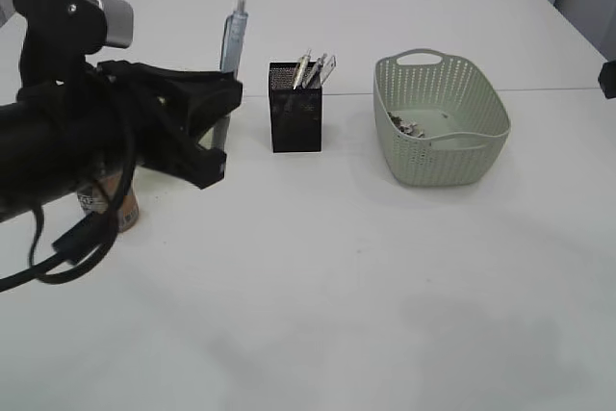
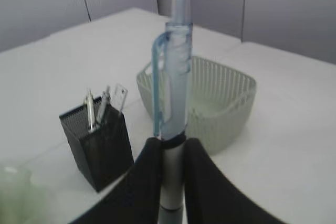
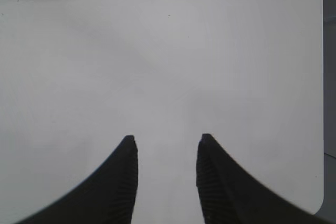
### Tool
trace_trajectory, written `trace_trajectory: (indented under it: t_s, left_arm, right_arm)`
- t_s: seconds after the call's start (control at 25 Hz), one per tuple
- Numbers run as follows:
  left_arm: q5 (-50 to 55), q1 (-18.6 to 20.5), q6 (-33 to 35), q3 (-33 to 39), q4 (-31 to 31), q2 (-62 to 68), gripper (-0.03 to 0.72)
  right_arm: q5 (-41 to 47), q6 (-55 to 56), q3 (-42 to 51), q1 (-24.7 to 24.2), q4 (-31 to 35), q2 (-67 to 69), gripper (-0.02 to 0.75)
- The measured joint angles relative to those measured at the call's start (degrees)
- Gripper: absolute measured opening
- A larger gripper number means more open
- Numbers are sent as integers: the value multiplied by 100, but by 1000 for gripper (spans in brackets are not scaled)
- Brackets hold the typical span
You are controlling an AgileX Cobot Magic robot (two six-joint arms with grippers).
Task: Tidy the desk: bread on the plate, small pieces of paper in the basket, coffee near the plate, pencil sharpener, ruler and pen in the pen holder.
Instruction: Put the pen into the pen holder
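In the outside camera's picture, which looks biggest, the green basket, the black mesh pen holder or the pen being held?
1. Basket, clearly largest.
2. Pen holder.
3. Pen: about as tall, much thinner, partly hidden by the left gripper.

At bottom centre, the left gripper (image 2: 172, 156) is clamping an upright pale blue pen (image 2: 174, 77). The black pen holder (image 2: 98, 145) is sitting at lower left, the basket (image 2: 220, 103) standing behind the pen, centre right.

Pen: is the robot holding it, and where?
Yes. The left gripper holds the pen upright by its lower barrel. The right gripper holds nothing.
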Motion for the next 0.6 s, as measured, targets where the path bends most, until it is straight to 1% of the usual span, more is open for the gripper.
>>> trace_trajectory:
  t_s: [0.12,0.2,0.24,0.4,0.6]
  left_arm:
    - [-1334,198,0,0,-12,649,62]
    - [-1968,303,0,-85,-76,1077,62]
    - [-2115,347,0,-173,-167,1303,62]
    - [-2533,408,0,-810,-208,2078,62]
    - [-2661,408,0,-1844,-208,2860,62]
  right_arm:
    - [0,0,0,0,0,0,309]
    - [0,0,0,0,0,0,309]
    - [0,0,0,0,0,0,309]
    - [0,0,0,0,0,0,309]
    - [0,0,0,0,0,0,309]
